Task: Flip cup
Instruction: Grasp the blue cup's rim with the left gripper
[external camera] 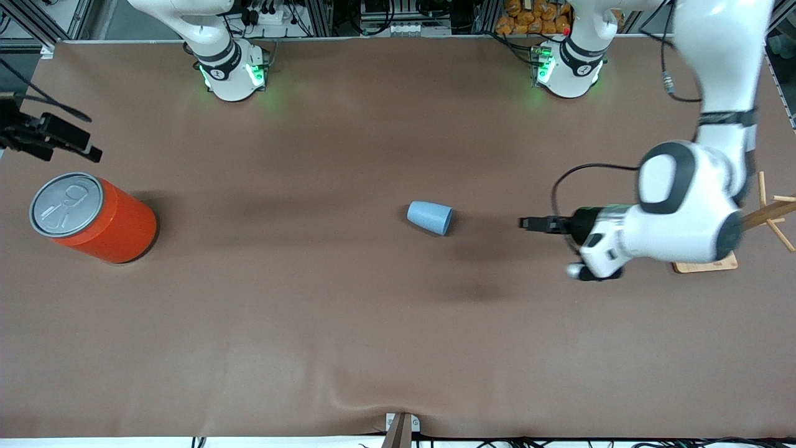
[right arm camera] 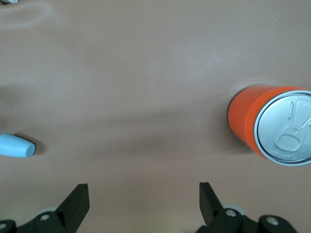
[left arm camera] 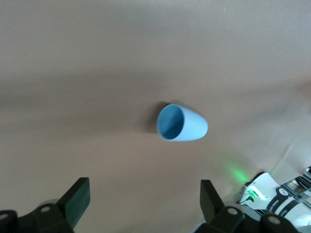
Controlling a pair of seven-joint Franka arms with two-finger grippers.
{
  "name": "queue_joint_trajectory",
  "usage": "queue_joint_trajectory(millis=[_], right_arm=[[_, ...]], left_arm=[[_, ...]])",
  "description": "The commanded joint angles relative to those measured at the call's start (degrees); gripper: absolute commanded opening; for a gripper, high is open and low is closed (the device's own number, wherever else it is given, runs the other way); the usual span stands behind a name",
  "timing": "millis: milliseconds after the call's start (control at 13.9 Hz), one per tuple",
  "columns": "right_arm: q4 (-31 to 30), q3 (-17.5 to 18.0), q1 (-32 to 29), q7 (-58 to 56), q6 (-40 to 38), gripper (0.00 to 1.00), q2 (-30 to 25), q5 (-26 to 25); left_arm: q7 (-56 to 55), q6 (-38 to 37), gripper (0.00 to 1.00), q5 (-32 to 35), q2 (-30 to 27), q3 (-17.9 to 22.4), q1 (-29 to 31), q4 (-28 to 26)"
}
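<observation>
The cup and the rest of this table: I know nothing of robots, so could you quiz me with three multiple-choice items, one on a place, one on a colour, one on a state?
1. Where does the can stand?
A. toward the right arm's end of the table
B. touching the cup
C. under the left tool

2. What colour is the cup?
A. orange
B. light blue
C. green

3. How does the cup sit?
A. upright
B. held in a tool
C. lying on its side

Answers: 1 A, the can stands apart at that end. 2 B, the front view shows it light blue, and the left wrist view shows a darker blue inside. 3 C, its mouth faces sideways toward the open left tool; the right tool, also open, is over bare table.
</observation>
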Motion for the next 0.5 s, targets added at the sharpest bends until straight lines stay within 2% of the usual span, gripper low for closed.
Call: queue_joint_trajectory(millis=[0, 215, 430], right_arm=[[-1.8, -0.4, 0.5, -2.2, -0.6, 1.00, -1.2, -1.0], [2.7, -0.5, -0.1, -6.8, -1.0, 1.00, 1.6, -1.1], [4.7, -0.5, -0.2, -6.8, -2.6, 1.00, 1.5, -1.5]], left_arm=[[-1.6, 5.2, 1.00, -4.0, 5.1, 0.1, -3.3, 0.5], [-1.7, 11.4, 1.00, -12.4, 9.5, 0.1, -7.1, 0.4], [-3.1, 17.8, 1.00, -13.7, 12.6, 0.1, -11.1, 0.2]])
